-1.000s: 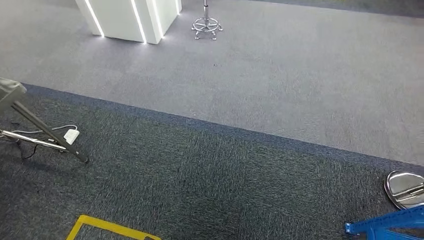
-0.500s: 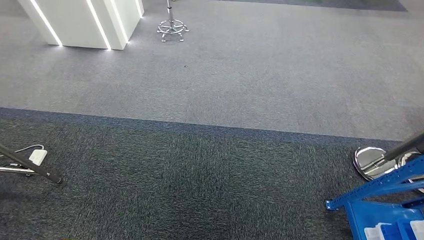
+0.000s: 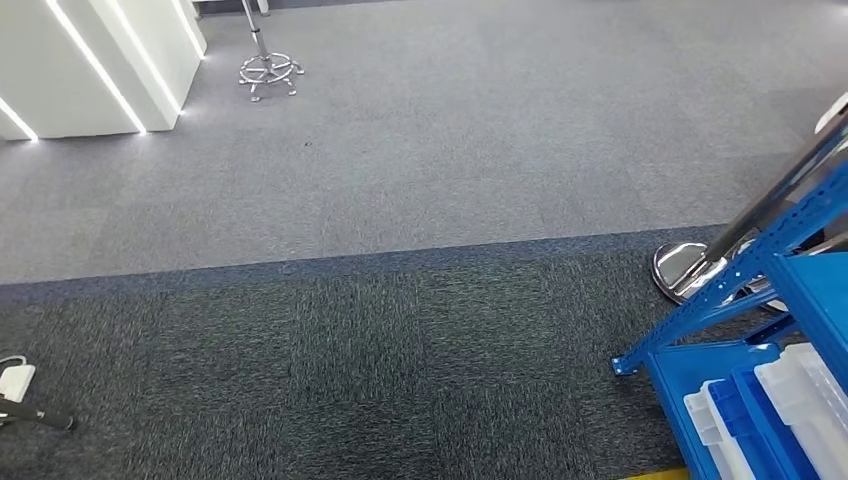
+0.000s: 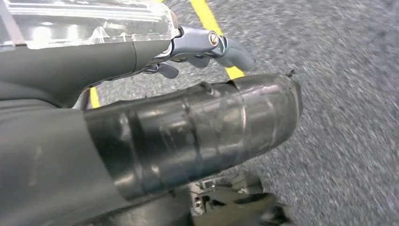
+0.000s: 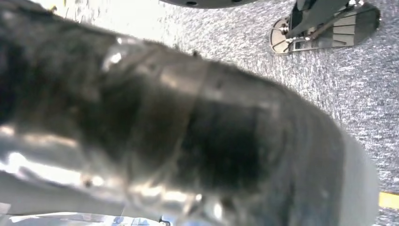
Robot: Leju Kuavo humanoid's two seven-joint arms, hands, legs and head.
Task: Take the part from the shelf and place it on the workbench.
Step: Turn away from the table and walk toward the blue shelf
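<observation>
Left hand (image 4: 155,117) empty; one blue shelf (image 3: 770,290).

blurred dark right hand (image 5: 188,136) close up, speckled grey carpet (image 5: 367,94), yellow floor line (image 5: 388,199)

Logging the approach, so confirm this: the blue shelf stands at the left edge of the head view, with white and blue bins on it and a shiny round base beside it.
Wrong on one count: the blue shelf stands at the right edge of the head view, not the left. The rest holds: white and blue bins sit on it and a shiny round base stands beside it.
</observation>
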